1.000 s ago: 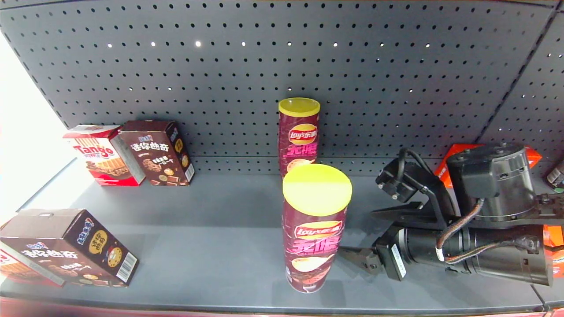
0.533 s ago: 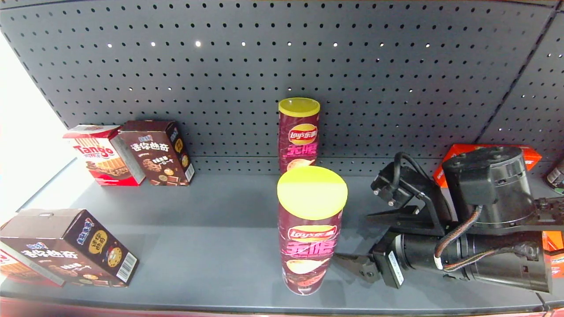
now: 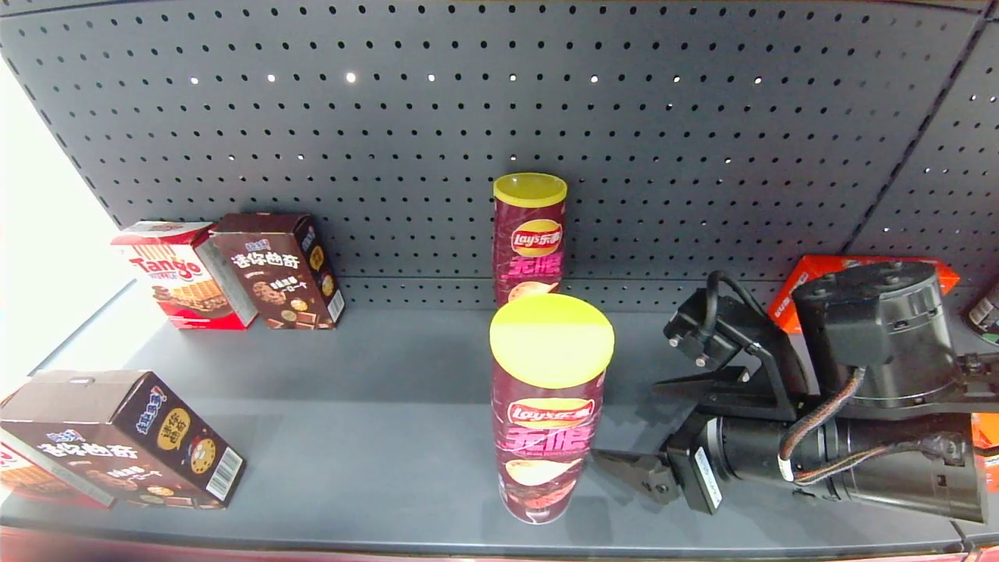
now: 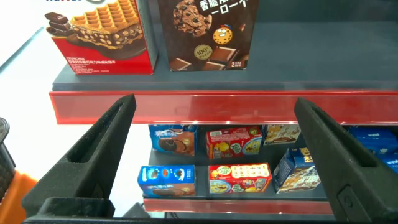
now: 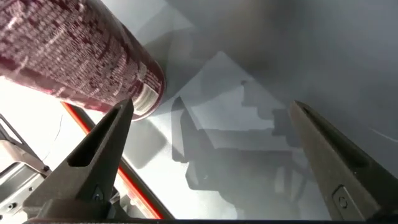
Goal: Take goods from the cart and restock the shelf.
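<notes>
Sitting upright on the grey shelf (image 3: 375, 421), lower centre: chip can (image 3: 549, 406), maroon label, yellow lid.
Right end effector (image 3: 628, 421) wide open, empty, just right of it; perforated back panel (image 3: 624, 117) behind.

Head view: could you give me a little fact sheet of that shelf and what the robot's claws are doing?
Shelf: grey, pegboard back
Front can: upright near front edge, yellow lid
Back can: upright at the pegboard, behind it
Right gripper: open, beside front can, not holding it
Left gripper: open, empty, before the shelf's red edge
Back left: wafer box, cookie box, standing
</notes>
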